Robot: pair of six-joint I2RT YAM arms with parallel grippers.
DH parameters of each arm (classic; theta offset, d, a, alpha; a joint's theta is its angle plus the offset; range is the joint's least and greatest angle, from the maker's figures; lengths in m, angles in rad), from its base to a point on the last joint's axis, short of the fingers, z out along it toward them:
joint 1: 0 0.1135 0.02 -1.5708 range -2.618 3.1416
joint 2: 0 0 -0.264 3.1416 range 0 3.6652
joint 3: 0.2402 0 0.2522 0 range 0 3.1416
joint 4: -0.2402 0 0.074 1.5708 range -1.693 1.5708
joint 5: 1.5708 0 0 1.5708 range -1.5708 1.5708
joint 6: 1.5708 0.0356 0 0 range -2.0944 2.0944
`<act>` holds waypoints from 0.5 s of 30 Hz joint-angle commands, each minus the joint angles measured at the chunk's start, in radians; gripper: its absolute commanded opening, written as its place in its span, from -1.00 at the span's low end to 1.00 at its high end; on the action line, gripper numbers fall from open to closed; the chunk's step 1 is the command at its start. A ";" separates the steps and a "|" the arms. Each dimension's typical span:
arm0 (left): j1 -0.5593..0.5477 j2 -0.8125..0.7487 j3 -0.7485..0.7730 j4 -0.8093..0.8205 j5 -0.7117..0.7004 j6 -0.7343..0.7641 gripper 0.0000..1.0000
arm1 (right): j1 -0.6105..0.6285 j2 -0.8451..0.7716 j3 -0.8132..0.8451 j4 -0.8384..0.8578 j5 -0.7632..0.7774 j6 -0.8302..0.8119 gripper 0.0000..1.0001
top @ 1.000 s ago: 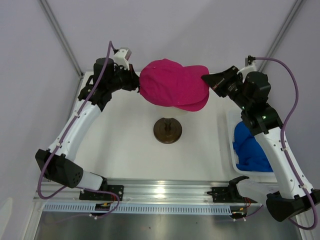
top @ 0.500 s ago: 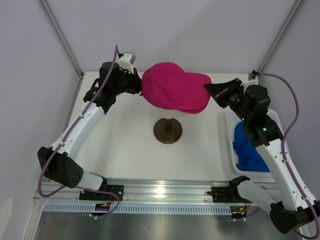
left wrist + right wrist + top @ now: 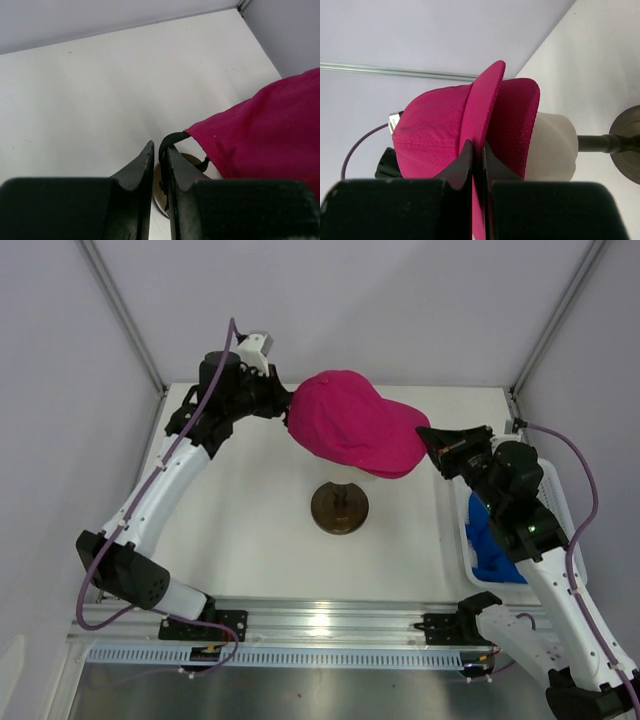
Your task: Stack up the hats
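Note:
A magenta-pink cap [image 3: 352, 425] hangs in the air between my two grippers, over the cream mannequin head [image 3: 555, 146], whose top sits inside the crown. My left gripper [image 3: 284, 406] is shut on the cap's black back strap [image 3: 170, 142]. My right gripper [image 3: 428, 440] is shut on the cap's brim [image 3: 482, 107]. The pink fabric also shows in the left wrist view [image 3: 265, 135]. Blue hats [image 3: 497, 538] lie crumpled in a white bin at the right.
The mannequin head's dark round stand [image 3: 339, 507] sits mid-table below the cap; it also shows in the right wrist view [image 3: 625, 150]. The white bin [image 3: 462, 502] stands at the table's right edge. Grey walls enclose the table.
The right gripper has carried the pink cap a little toward me, down over the mannequin head. The right arm has drawn back.

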 commanded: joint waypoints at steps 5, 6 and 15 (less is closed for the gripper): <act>0.071 0.096 0.255 -0.126 -0.133 0.016 -0.63 | 0.037 -0.002 -0.117 -0.203 0.134 -0.076 -1.00; 0.071 0.123 0.307 -0.134 -0.127 0.016 -0.63 | 0.048 -0.002 -0.122 -0.199 0.137 -0.073 -1.00; 0.071 0.209 0.391 -0.184 -0.064 -0.004 -0.70 | 0.093 -0.012 -0.162 -0.196 0.166 -0.074 -1.00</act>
